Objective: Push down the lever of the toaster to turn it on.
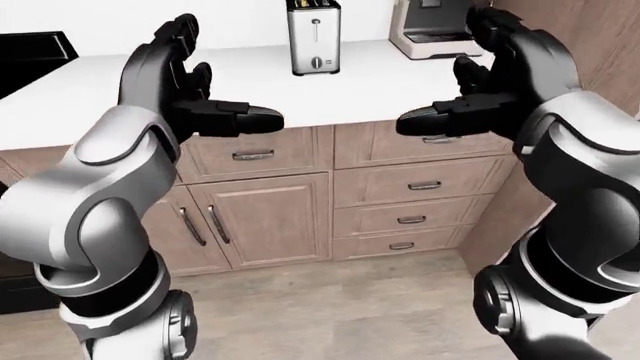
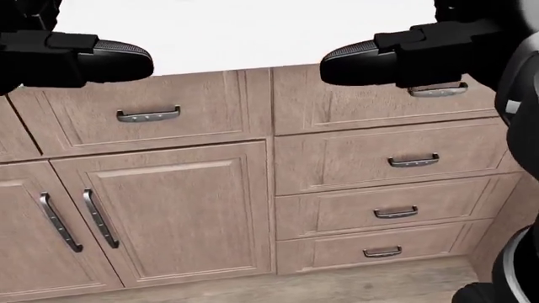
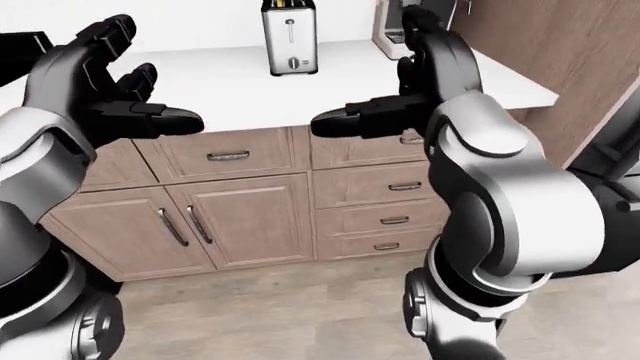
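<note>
Left-eye view shows both my left hand [image 1: 185, 90] and right hand [image 1: 480, 94] open, holding nothing. My risk: the toaster [image 1: 314, 36] stands well apart on the counter [image 1: 380, 86], so reaching now could miss its lever [image 1: 316, 30].

Silver toaster [image 1: 314, 36], white counter [image 1: 380, 90], light-brown wood-grain cabinets [image 1: 270, 217].

The bench [image 1: 250, 90] top lies bare between its near edge and the toaster [image 1: 314, 36], leaving open passage for either hand. A coffee machine [image 1: 432, 30] stands near the bench's far right corner, beside a wooden side panel [image 3: 560, 52].
</note>
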